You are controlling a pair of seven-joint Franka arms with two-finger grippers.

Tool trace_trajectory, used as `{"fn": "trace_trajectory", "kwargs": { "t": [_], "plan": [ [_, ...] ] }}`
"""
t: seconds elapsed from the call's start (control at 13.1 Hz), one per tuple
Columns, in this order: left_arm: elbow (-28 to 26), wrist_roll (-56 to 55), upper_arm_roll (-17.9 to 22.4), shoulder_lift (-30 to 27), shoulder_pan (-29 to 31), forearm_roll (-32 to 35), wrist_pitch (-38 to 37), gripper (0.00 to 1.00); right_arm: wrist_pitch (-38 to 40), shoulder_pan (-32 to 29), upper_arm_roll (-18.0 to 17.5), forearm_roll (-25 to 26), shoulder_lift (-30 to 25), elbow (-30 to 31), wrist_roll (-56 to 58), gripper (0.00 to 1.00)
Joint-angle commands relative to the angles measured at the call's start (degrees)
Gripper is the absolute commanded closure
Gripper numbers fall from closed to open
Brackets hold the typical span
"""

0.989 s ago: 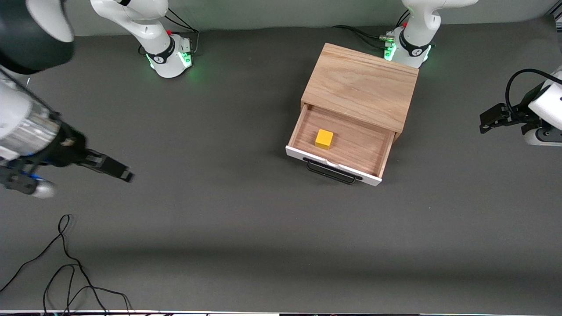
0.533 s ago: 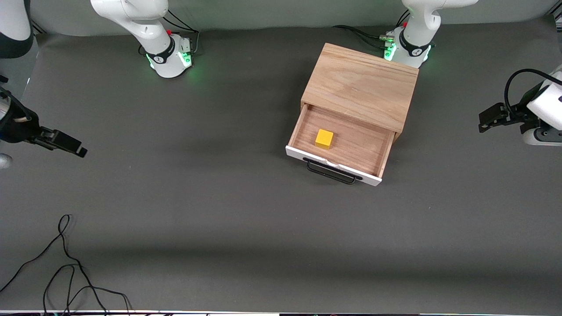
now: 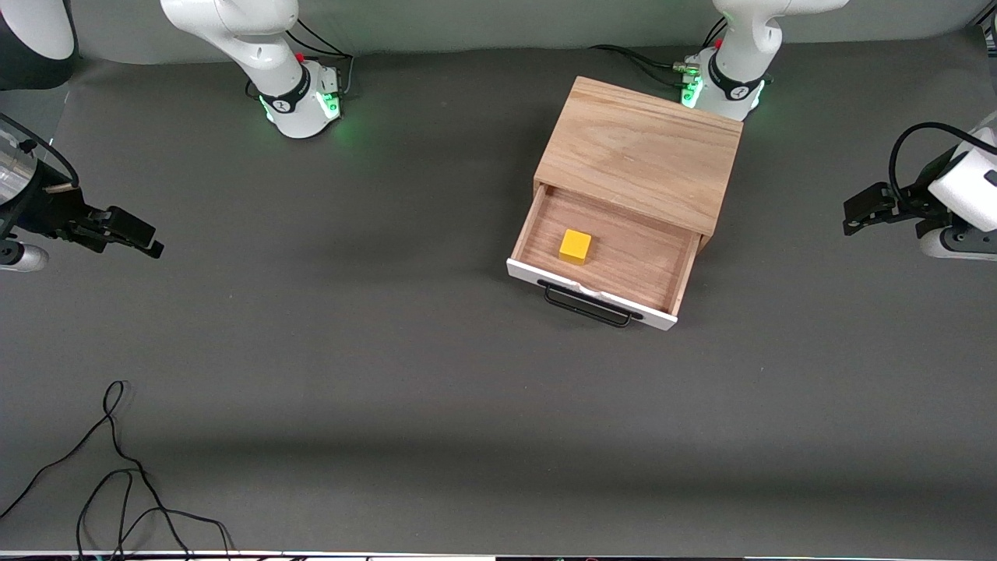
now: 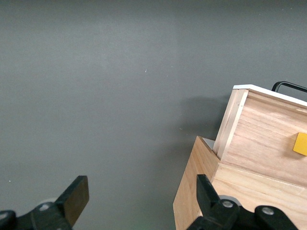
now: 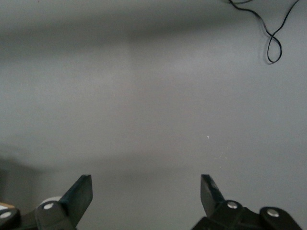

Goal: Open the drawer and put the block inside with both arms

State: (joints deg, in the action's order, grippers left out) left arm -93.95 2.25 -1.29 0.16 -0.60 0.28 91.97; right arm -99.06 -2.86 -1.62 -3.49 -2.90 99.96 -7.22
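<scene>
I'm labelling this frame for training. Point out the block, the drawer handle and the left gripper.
block (image 3: 575, 246): front view, its yellow top face.
drawer handle (image 3: 587, 310): front view, the middle of the black wire bar.
left gripper (image 4: 139, 196): left wrist view, midway between its open fingertips.

Dark grey table (image 3: 405, 374), perhaps felt-covered.

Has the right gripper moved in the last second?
Yes. The right gripper has pulled away from the drawer, toward the right arm's end of the table, and now hangs open there.
</scene>
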Motion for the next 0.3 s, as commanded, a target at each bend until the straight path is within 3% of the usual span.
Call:
{"fn": "trace_trajectory", "kwargs": {
  "t": [0.0,0.23],
  "plan": [
    [0.26,-1.02,0.50,0.02,-0.81,-0.63,-0.65,0.00,0.45,0.31,0.31,0.32,-1.05,1.11,1.60,0.00],
    [0.26,-0.93,0.59,0.10,-0.81,-0.55,-0.83,0.00,0.54,0.31,0.31,0.50,-0.61,0.41,1.69,0.00]
  ]
}}
